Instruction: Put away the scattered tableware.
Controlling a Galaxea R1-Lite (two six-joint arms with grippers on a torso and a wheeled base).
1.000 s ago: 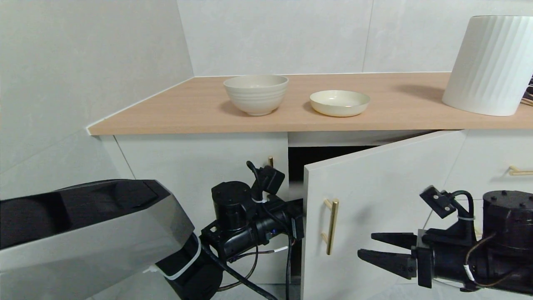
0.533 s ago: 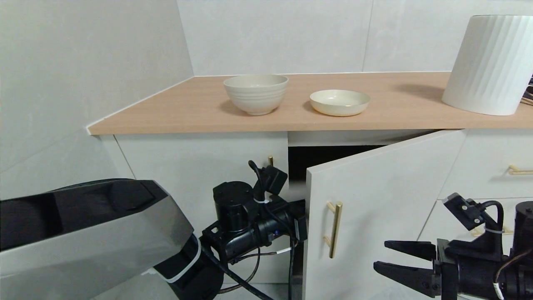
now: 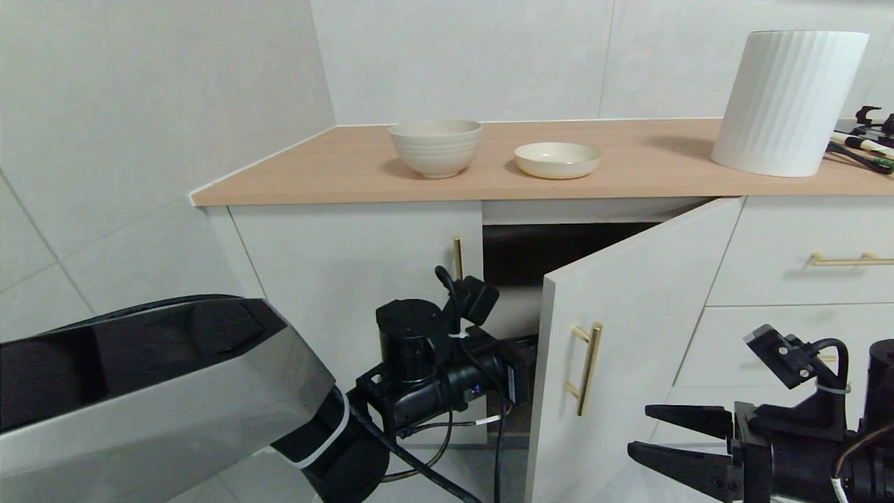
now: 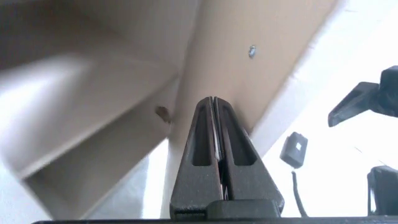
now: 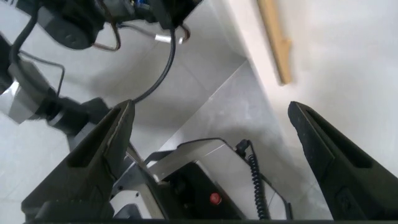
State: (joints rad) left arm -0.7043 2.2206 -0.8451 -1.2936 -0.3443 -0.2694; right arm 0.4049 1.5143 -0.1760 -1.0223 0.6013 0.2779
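Observation:
A ribbed cream bowl (image 3: 435, 147) and a shallow cream dish (image 3: 557, 159) stand side by side on the wooden countertop (image 3: 335, 175). Below them a white cabinet door (image 3: 628, 328) with a gold handle (image 3: 585, 369) hangs partly open over a dark opening. My left gripper (image 4: 213, 102) is shut and empty, its tips against the door's inner face by the free edge. The door hides those tips in the head view. My right gripper (image 3: 641, 431) is open and empty, low in front of the door and to the right of the handle (image 5: 273, 37).
A tall white ribbed container (image 3: 789, 101) stands on the counter at the right, with several utensils (image 3: 862, 143) beyond it. Drawers with a gold handle (image 3: 848, 260) lie right of the open door. A closed door (image 3: 349, 279) and the tiled wall are on the left.
The head camera has shifted, so the whole scene sits differently. The door stands wider open, with my left gripper behind its edge. My right gripper has moved to the right.

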